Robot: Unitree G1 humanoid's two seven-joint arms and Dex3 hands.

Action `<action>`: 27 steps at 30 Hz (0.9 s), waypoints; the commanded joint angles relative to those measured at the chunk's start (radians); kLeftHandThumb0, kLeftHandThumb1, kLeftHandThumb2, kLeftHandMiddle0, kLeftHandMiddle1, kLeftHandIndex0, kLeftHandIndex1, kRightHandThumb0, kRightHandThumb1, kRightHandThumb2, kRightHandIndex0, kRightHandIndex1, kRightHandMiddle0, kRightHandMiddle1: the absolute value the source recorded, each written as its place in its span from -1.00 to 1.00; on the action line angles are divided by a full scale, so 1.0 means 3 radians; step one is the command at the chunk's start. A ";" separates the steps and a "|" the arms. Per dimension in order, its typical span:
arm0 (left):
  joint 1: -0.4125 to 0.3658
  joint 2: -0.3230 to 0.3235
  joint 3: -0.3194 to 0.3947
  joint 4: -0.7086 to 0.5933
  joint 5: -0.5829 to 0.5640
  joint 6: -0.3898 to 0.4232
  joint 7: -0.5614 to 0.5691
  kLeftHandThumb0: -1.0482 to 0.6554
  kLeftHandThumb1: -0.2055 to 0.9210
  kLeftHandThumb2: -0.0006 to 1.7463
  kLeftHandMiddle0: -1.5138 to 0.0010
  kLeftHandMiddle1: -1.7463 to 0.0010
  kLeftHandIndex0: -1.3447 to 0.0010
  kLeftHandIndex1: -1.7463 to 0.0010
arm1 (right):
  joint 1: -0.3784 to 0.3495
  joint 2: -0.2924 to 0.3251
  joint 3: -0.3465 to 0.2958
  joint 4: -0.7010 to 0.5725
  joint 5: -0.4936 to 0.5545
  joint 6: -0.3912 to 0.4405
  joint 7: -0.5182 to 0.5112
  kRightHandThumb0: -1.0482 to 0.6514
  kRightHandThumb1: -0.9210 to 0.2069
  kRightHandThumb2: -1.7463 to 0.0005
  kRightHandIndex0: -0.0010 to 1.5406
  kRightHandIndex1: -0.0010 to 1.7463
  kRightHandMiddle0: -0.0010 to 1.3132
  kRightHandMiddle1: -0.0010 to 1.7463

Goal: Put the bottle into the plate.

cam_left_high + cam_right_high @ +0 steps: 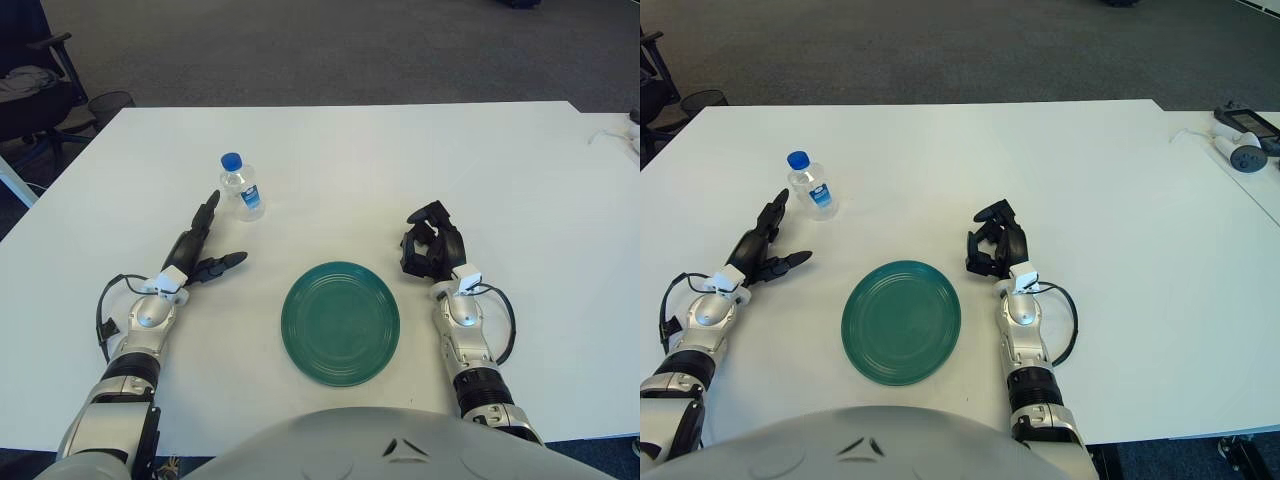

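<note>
A small clear bottle (pixel 241 189) with a blue cap and blue label stands upright on the white table (pixel 330 150), left of centre. A round green plate (pixel 341 322) lies near the front edge, empty. My left hand (pixel 211 243) is open, fingers spread, just in front of and slightly left of the bottle, not touching it. My right hand (pixel 430 245) shows to the right of the plate with fingers curled, holding nothing.
A black chair and a wire bin (pixel 108 104) stand off the table's far left corner. A white device with a cable (pixel 1240 150) lies on a neighbouring table at the far right.
</note>
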 commanded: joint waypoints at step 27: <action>-0.0051 -0.0552 -0.0093 0.0274 0.0328 0.0614 0.1168 -1.00 0.98 -0.95 1.00 1.00 1.00 1.00 | 0.0579 -0.0026 -0.0119 0.0591 0.0092 0.0143 0.0005 0.22 -0.10 -0.40 -0.25 1.00 -0.57 0.98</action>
